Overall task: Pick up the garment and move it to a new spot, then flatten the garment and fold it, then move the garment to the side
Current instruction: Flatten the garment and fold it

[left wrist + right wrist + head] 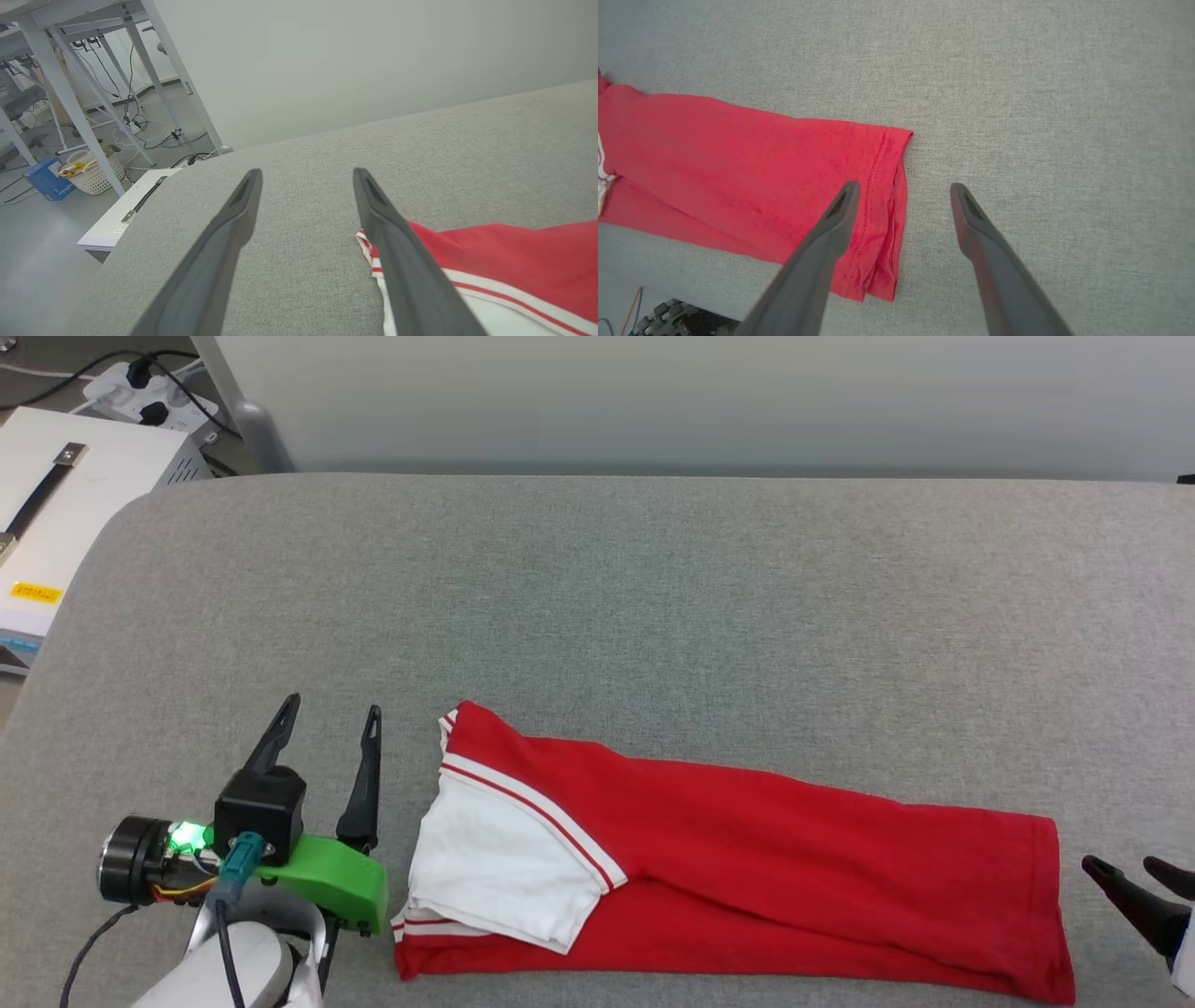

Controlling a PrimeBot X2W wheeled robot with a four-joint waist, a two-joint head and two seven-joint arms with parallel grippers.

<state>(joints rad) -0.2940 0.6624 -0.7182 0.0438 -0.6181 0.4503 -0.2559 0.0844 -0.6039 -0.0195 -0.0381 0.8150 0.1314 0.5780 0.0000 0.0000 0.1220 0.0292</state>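
Note:
The red garment (747, 859) lies folded lengthwise into a long strip near the front edge of the grey cushioned surface (597, 597). A white sleeve with striped trim is folded over its left end, and the lettering is hidden. My left gripper (329, 721) stands open just left of the collar end, with nothing between its fingers. In the left wrist view the left gripper (306, 173) has the garment (504, 252) beside its right finger. My right gripper (1134, 870) is open at the lower right, close to the hem. In the right wrist view the right gripper (903, 187) hovers over the hem edge (887, 186).
A white box (56, 513) with a black strap sits off the surface's left edge, with a power strip (140, 387) and cables behind it. A pale wall runs along the back. Table legs (70, 93), a basket (93, 175) and a blue box (46, 179) stand on the floor.

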